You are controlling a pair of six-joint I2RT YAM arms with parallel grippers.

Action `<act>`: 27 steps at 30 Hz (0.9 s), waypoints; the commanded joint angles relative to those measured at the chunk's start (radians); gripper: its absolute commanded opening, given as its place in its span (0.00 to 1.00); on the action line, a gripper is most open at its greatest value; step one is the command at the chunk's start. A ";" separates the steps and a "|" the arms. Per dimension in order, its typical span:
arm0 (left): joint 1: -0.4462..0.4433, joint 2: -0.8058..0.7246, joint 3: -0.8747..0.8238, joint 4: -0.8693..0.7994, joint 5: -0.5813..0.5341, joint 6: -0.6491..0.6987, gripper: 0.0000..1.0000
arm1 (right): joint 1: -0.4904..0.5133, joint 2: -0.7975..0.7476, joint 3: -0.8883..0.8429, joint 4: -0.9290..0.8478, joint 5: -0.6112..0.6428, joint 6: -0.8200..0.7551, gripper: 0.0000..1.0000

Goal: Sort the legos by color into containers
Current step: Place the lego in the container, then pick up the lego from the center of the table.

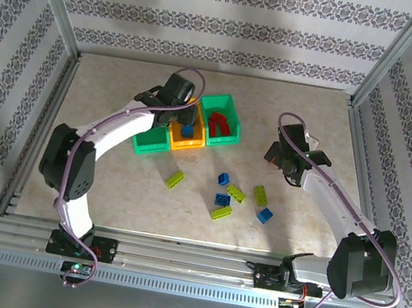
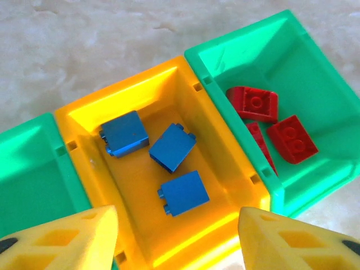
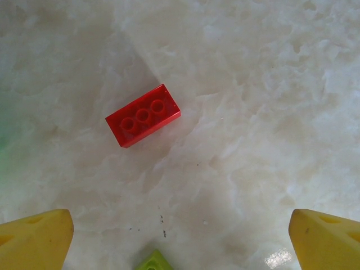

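My left gripper (image 2: 177,225) hangs open over the orange-yellow bin (image 2: 236,163), nothing between its yellow fingers (image 2: 67,239). Three blue bricks (image 2: 172,147) lie inside that bin. The green bin to its right (image 2: 315,73) holds red bricks (image 2: 292,139); the green bin to its left (image 2: 28,180) looks bare where it shows. From above, the left gripper (image 1: 184,118) sits over the row of bins (image 1: 188,136). My right gripper (image 3: 181,225) is open wide above the table, a red brick (image 3: 143,115) lying ahead of it and left of centre, untouched.
Loose blue bricks (image 1: 223,179) and yellow-green bricks (image 1: 175,179) are scattered on the table in front of the bins, between the arms. A yellow-green brick corner (image 3: 152,261) shows just under the right gripper (image 1: 281,155). Metal frame rails border the table.
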 commanded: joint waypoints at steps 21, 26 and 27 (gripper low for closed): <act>-0.040 -0.584 -0.704 0.016 0.172 -0.208 0.79 | 0.079 0.047 0.016 -0.004 0.012 0.064 0.98; -0.134 -0.566 -0.728 0.049 0.175 -0.214 0.79 | 0.093 0.060 0.023 -0.010 0.013 0.073 0.98; -0.159 -0.549 -0.723 0.050 0.161 -0.212 0.79 | 0.095 0.061 0.021 -0.010 0.015 0.074 0.98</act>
